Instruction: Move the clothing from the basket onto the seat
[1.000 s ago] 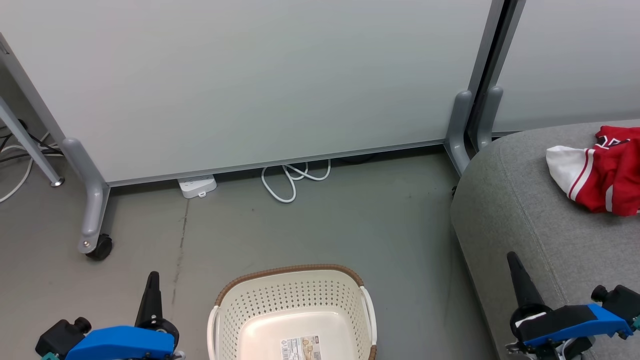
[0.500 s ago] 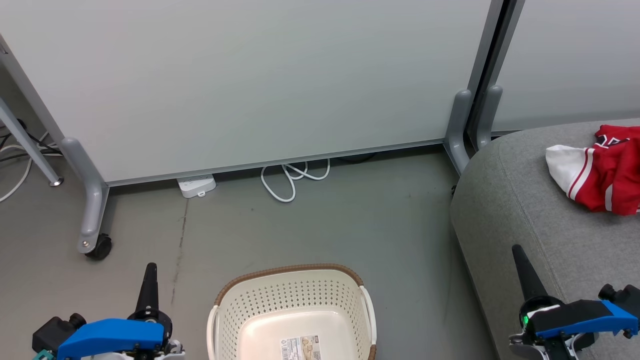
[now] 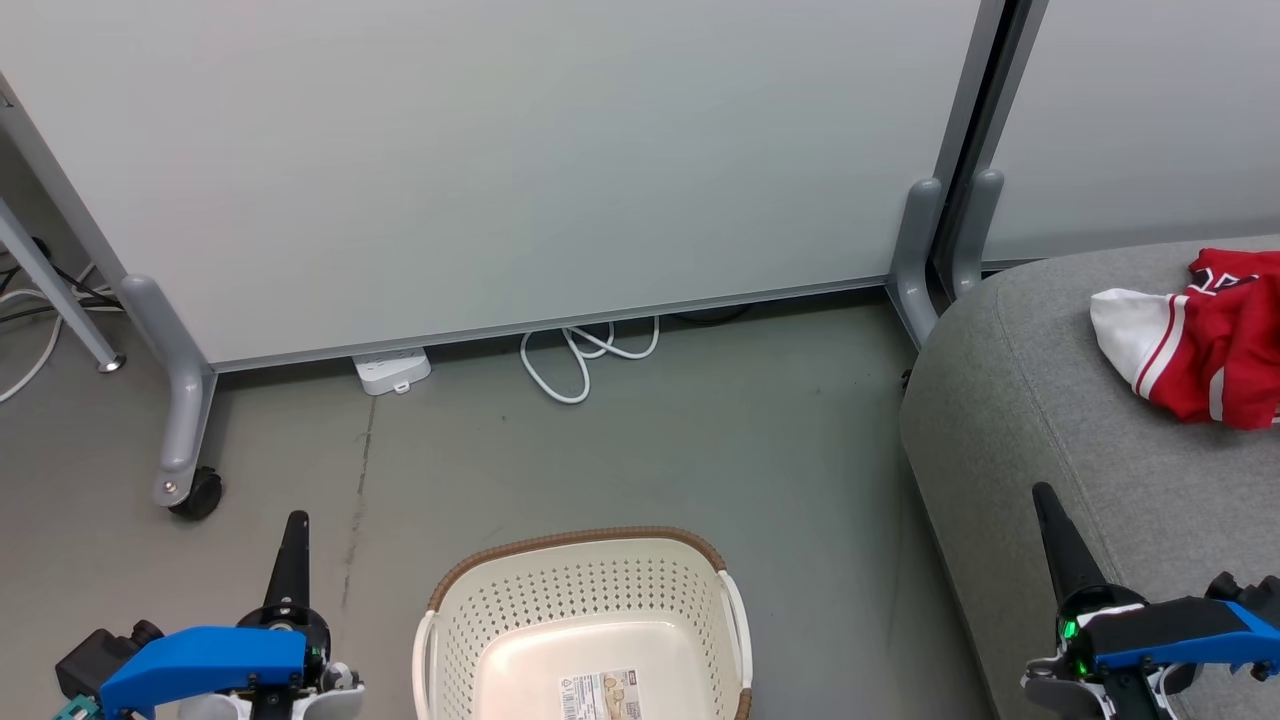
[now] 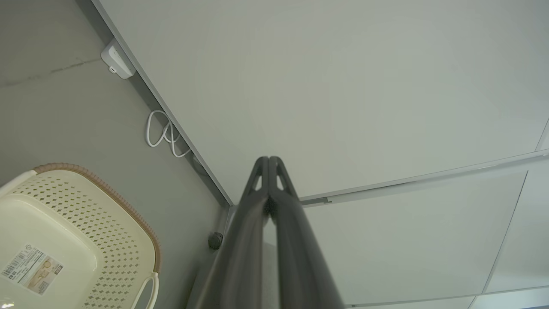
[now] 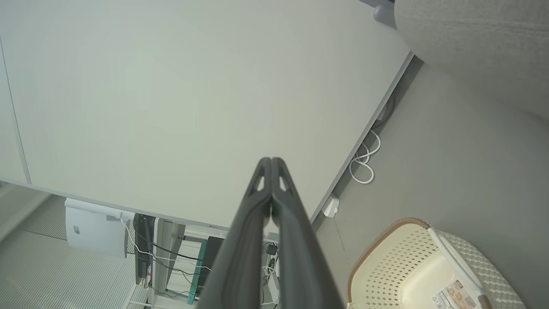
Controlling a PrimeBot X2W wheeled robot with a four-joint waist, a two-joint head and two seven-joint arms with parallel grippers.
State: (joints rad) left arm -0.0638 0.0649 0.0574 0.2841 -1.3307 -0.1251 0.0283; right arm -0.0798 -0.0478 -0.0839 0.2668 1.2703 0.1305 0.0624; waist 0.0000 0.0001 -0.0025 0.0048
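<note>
- Red clothing (image 3: 1210, 345) lies on the seat (image 3: 1040, 420), ahead-right of the right gripper (image 3: 1043, 495).
- Basket (image 3: 575, 540), between it and the left gripper (image 3: 296, 520), seems empty; near end cropped.
- Both pinched together, holding nothing; task likely done.

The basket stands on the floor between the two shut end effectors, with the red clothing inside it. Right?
No. The basket holds no clothing, just a label; the head view shows the red clothing lying on the grey seat. The rest holds: it stands on the floor between the shut left end effector and right end effector.
</note>
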